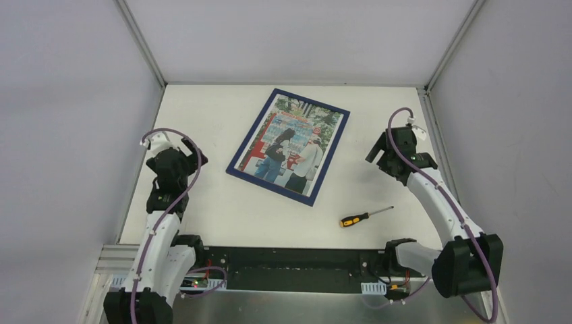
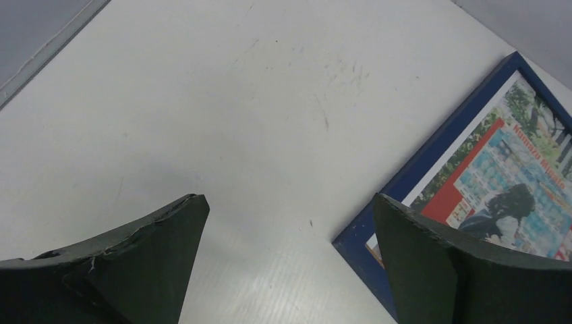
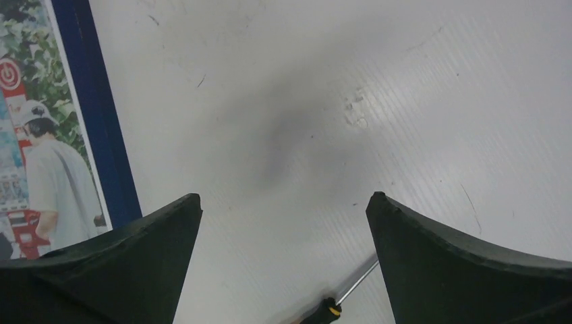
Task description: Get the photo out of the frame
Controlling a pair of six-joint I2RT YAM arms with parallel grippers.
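Black fingers of the left gripper (image 2: 287, 202) and right gripper (image 3: 283, 196) stand spread wide, grasping nothing, while both arms bend inward above the white table (image 1: 216, 209). Between them the dark-blue frame (image 1: 253, 131) lies flat, face up and tilted, its photo (image 1: 290, 145) of two people inside

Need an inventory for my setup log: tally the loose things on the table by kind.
frame: 1
photo, inside the frame: 1
screwdriver: 1
Total: 3
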